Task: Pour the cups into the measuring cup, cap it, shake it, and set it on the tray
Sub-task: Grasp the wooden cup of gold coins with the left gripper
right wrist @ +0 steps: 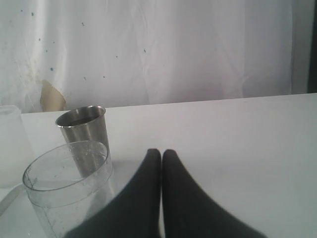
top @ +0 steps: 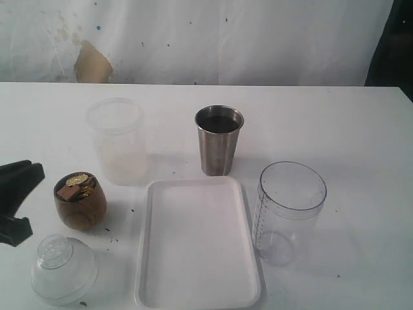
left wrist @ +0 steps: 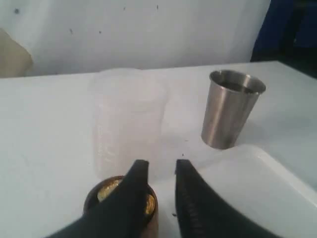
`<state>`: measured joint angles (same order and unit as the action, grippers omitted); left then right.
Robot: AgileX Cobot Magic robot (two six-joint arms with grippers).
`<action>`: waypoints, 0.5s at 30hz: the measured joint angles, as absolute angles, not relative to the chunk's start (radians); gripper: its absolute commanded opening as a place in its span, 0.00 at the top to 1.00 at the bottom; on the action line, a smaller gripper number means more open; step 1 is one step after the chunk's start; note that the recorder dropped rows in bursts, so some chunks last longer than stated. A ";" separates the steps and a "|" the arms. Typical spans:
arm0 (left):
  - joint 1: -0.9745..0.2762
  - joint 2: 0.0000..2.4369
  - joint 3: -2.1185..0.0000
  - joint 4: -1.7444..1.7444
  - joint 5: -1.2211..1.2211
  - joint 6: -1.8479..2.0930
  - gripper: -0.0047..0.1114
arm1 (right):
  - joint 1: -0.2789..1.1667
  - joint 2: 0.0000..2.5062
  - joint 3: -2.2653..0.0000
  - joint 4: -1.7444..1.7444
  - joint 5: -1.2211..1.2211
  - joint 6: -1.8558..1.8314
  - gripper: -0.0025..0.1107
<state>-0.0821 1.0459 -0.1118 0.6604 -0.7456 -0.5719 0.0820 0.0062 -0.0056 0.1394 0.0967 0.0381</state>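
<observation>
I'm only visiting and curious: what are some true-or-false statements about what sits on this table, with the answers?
1. The steel tumbler stands on the white tray. False: it stands on the table, beyond the tray.
2. The wooden cup has something in it. True: gold-coloured pieces show inside.
3. The measuring cup is capped. False: its top is open.
4. The right gripper has its jaws pressed together. True.

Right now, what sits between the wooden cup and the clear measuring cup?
The white tray lies flat on the table between the wooden cup and the measuring cup. The exterior view shows this.
</observation>
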 measured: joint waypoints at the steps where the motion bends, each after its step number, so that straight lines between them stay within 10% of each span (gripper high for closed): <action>1: -0.082 1.075 -0.112 0.665 -0.764 -0.557 0.49 | 0.082 0.006 -0.006 0.139 0.097 0.038 0.98; 6: -0.082 1.225 -0.112 0.644 -0.852 -0.453 0.24 | 0.082 0.006 -0.006 0.139 0.097 0.038 0.98; 15: -0.082 1.416 -0.186 0.603 -0.866 -0.393 0.07 | 0.082 0.006 -0.006 0.139 0.097 0.038 0.98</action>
<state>-0.0821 1.4156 -0.1858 0.6034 -0.8658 -0.3933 0.0820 0.0062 -0.0056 0.1394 0.0967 0.0381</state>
